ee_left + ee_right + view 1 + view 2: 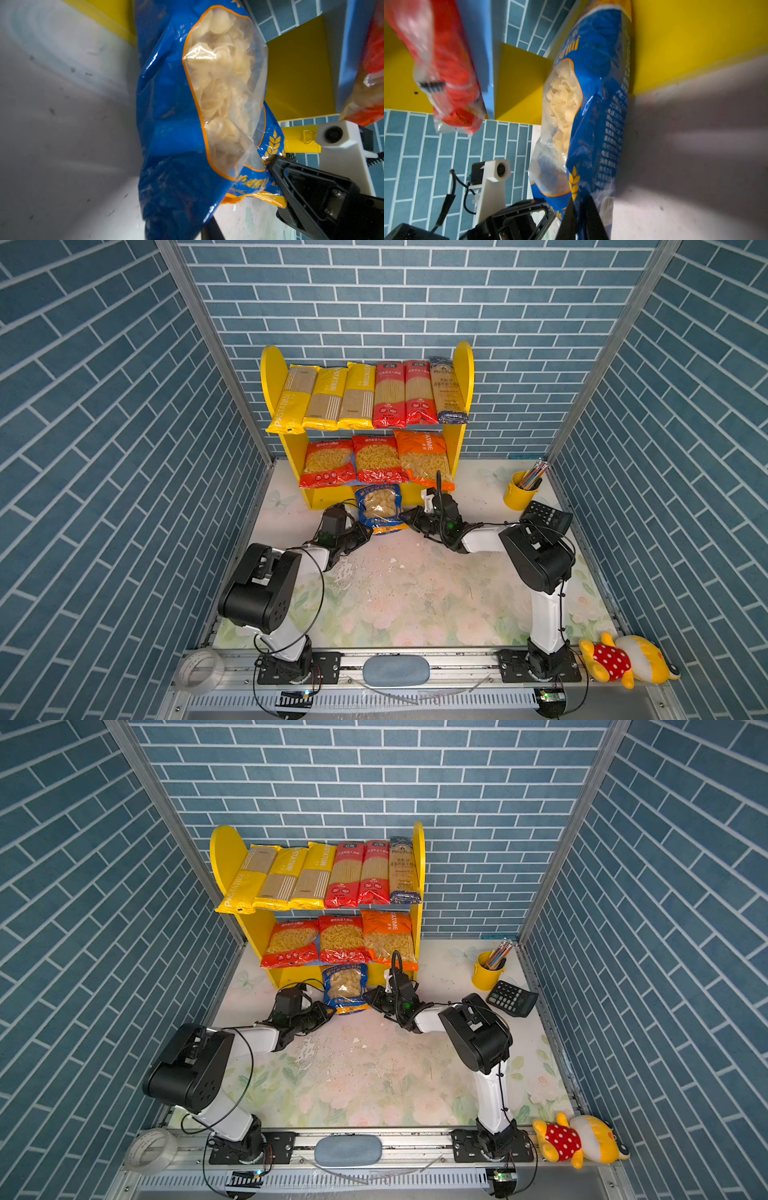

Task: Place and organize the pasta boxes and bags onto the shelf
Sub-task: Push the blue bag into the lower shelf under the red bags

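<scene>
Both top views show a worn floral counter (pixel 395 601), flecked with white crumbs on the near side of the fingers and boxed in by blue brick-pattern walls (pixel 395 302). The left fingers (pixel 365 533) and right fingers (pixel 409 517) meet from opposite sides at the near corners of the blue pasta bag (pixel 380 506). Each pair is drawn narrow on the film. The bag sits between them with its orange bottom seam nearest the arms and its clear window facing up. Its long axis runs straight away from the fingers, and its far end reaches the yellow base of the shelf (pixel 274 364). Beyond and above the fingers, three short-pasta bags (pixel 376 458) line the lower board. Six spaghetti packs (pixel 365 396) stand on end on the upper board, leaning back. Only the left wrist view shows the right fingertips pinching the bag's wheat-printed corner, while the film hides most of the left pair. Only the right wrist view shows the small print down the bag's side.
</scene>
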Tool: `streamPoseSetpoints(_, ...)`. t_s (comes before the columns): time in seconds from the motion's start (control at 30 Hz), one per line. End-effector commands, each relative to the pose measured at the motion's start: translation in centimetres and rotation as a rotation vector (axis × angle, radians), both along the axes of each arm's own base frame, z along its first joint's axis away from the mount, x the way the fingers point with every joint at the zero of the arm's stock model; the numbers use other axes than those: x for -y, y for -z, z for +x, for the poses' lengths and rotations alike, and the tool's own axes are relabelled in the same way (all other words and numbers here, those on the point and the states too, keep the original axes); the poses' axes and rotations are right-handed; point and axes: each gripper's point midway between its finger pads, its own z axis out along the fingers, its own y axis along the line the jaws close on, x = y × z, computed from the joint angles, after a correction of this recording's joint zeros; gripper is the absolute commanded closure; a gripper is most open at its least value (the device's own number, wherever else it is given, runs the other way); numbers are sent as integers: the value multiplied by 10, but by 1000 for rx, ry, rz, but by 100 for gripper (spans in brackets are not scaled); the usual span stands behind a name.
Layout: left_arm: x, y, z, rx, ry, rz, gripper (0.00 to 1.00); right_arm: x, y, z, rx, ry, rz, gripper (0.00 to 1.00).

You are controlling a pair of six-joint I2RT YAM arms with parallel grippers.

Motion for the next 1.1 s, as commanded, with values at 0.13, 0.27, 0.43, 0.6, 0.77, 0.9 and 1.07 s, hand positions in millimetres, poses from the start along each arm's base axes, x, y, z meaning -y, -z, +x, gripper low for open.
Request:
streamPoseSetpoints(0.13, 2, -35, 39, 131, 17, 70, 79, -11, -25, 31, 41, 69, 54, 90)
streamPoseSetpoints(0.27, 1, -20, 50, 100, 4, 71, 79, -11, -14, 28, 4, 65, 63, 75)
streamPoseSetpoints(0.43, 2, -16, 53, 102, -37, 20, 79, -6, 2, 9, -63, 31, 61, 54)
streamPoseSetpoints(0.6, -1, -16, 50, 77, -23, 64, 79, -9, 7, -4, -118, -27, 47, 49)
streamPoseSetpoints(0.77, -2, -23, 56, 93, -16, 96, 79, -10, -3, 6, -73, -4, 64, 57)
streamPoseSetpoints(0.9, -2, -28, 64, 108, -16, 112, 80, -12, -14, 20, -40, 37, 91, 73)
streamPoseSetpoints(1.07, 0, -34, 70, 120, 14, 147, 79, -17, -21, 35, -20, 64, 101, 80)
